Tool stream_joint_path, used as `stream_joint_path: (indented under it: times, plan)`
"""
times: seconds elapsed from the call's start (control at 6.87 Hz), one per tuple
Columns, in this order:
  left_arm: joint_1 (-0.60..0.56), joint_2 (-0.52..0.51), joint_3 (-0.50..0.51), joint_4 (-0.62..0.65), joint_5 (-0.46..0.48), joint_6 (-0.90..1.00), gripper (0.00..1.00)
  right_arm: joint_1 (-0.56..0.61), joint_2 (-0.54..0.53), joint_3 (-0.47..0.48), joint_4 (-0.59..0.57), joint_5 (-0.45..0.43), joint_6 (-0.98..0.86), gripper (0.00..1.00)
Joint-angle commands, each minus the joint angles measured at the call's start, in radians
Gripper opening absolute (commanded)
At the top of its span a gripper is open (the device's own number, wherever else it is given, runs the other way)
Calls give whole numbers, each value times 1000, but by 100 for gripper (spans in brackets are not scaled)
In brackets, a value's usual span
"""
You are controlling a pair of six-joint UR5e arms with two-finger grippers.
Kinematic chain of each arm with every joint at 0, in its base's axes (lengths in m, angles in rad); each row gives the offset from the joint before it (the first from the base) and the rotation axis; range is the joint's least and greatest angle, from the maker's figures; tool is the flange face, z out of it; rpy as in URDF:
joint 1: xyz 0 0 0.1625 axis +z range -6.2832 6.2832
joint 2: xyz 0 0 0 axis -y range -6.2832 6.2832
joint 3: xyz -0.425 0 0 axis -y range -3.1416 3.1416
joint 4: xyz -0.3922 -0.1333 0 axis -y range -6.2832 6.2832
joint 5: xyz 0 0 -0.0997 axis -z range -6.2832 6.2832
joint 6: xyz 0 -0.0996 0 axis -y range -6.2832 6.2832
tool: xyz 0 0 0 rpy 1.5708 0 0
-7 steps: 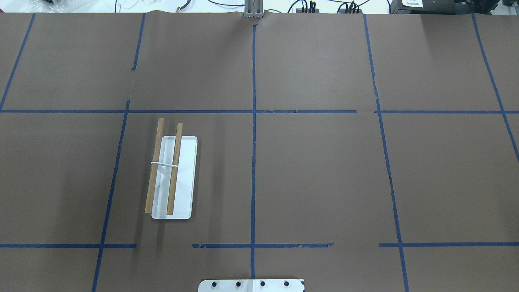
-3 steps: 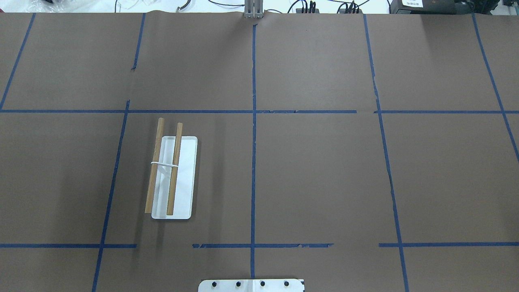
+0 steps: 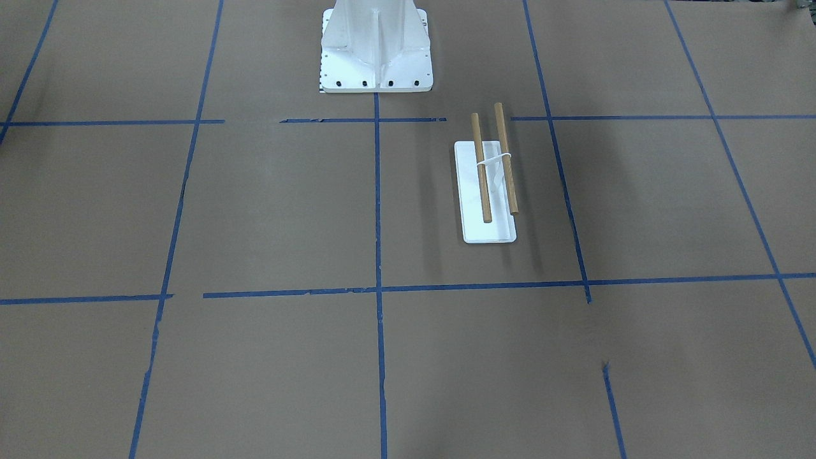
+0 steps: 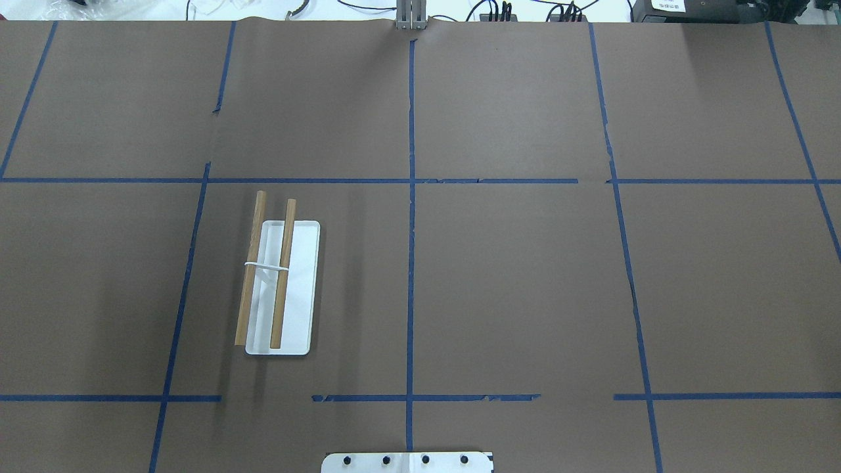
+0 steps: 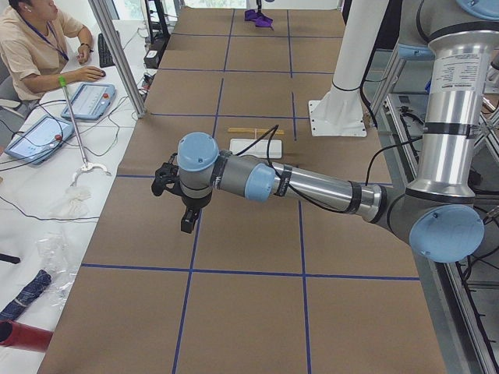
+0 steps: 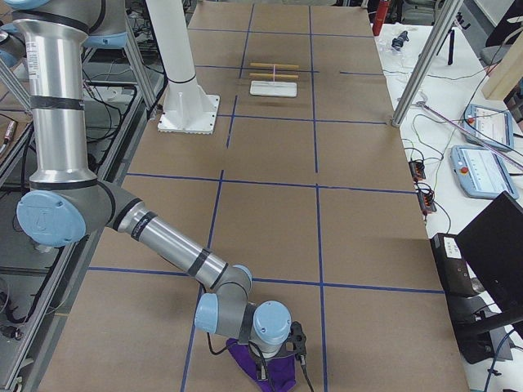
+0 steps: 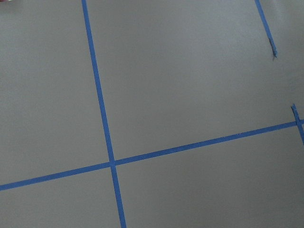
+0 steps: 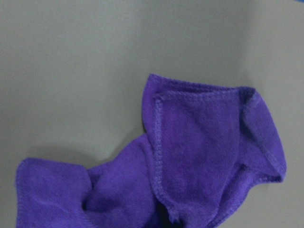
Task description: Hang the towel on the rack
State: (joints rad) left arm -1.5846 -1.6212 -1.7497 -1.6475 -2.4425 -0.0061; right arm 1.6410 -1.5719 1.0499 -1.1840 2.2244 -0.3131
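The rack (image 4: 279, 282) stands on the brown table left of centre: two wooden dowels over a flat white base. It also shows in the front view (image 3: 488, 185), the left side view (image 5: 257, 140) and the right side view (image 6: 274, 77). The purple towel (image 8: 204, 156) lies crumpled on the table at the far right end, also seen in the right side view (image 6: 245, 359). My right gripper (image 6: 282, 359) hangs just over the towel; I cannot tell its jaw state. My left gripper (image 5: 189, 220) hovers over bare table at the left end; its state is also unclear.
The white bolted pedestal (image 3: 376, 44) stands at the table's near-robot edge, centre. Blue tape lines (image 7: 102, 114) grid the brown paper. An operator (image 5: 31, 47) sits at a side desk with tablets. Metal frame posts (image 6: 425, 65) stand at the table's far side.
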Motion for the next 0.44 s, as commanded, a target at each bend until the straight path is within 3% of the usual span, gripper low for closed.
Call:
stream_joint_path:
  times: [0.0, 0.29]
  plan:
    - [0, 3, 4, 0, 5, 12, 100, 101, -7, 167, -99, 168, 0, 0]
    - [0, 10, -10, 0, -1, 3, 100, 108, -42, 536, -399, 219, 64, 0]
